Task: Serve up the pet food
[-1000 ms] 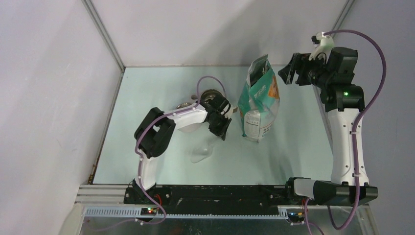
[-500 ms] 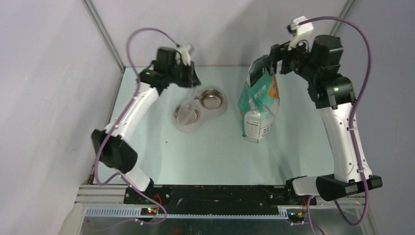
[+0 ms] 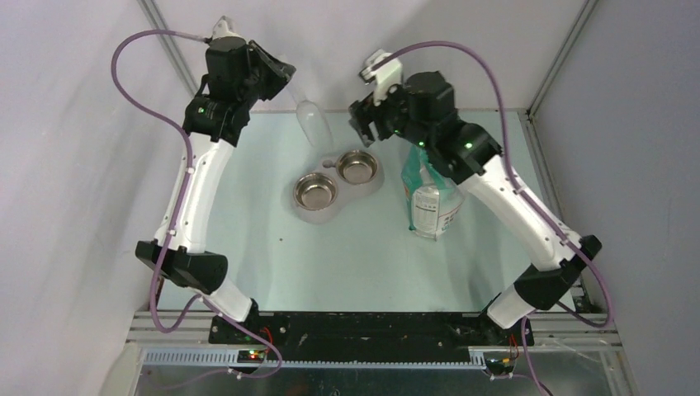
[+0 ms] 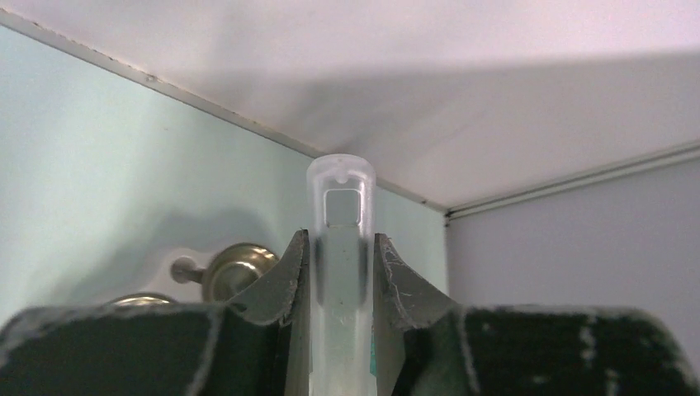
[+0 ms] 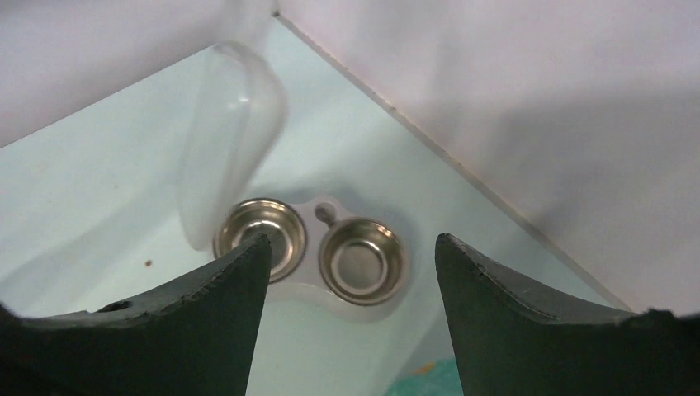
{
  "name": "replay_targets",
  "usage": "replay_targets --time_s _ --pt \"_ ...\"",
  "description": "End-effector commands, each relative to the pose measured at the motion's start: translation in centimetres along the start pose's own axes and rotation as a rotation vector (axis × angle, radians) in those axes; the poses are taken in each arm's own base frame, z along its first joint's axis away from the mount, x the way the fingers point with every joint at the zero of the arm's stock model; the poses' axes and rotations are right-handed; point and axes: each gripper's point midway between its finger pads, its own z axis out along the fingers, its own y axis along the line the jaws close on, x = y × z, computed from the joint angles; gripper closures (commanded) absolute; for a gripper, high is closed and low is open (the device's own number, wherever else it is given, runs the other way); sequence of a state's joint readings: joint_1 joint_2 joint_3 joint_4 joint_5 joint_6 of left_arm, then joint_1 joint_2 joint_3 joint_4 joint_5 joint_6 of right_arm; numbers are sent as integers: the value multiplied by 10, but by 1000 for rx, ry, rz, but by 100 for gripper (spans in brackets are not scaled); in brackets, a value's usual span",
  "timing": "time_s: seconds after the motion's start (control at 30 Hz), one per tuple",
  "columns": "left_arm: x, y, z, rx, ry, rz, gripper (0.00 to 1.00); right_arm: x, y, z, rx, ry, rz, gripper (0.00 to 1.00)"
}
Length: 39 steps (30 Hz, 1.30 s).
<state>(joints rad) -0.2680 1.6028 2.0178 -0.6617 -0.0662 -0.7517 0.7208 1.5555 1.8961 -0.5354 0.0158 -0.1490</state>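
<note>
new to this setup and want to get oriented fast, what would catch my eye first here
First the clear scoop, raised over the table's far edge and pinched by its handle in the left pincer. Below it sit twin steel bowls in a white holder, both bare of kibble. The right pincer hangs wide open over them, its arm crossing the teal and white bag.

One tiny brown pet food pellet (image 5: 148, 264); loose on the table (image 5: 82, 214).

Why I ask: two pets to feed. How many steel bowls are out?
2, in one white feeder: the left bowl nearer, the right bowl farther back. None appears hidden.
</note>
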Motion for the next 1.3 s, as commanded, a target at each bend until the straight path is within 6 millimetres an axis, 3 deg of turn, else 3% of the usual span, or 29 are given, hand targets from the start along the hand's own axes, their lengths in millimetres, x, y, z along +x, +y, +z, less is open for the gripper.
replay_targets --time_s 0.0,0.27,0.43,0.6,0.7,0.8,1.0,1.1,1.2,1.27 --pt "-27 -18 -14 4 -82 -201 100 -42 17 9 11 -110 17 25" --pt "-14 -25 -22 35 -27 -274 100 -61 30 37 -7 -158 -2 24" --pt "-13 -35 -28 68 -23 -276 100 -56 33 54 12 -156 -104 26" --pt "-12 -36 -30 67 -30 -261 100 -71 46 45 -49 -214 -121 35" --pt "-14 -38 -32 77 -35 -261 100 -57 50 53 -26 -170 -204 38" --pt "-17 -41 -36 89 -41 -262 100 -35 40 63 37 -105 -249 44" --pt "-15 -45 -38 107 -28 -279 100 -23 35 69 65 -76 -315 50" --pt "-14 -47 -39 122 -21 -288 100 -22 34 71 73 -74 -327 65" --pt "-9 -50 -38 144 0 -292 99 -23 32 72 82 -74 -330 98" --pt "-2 -58 -38 197 32 -272 79 -25 28 72 93 -80 -320 100"
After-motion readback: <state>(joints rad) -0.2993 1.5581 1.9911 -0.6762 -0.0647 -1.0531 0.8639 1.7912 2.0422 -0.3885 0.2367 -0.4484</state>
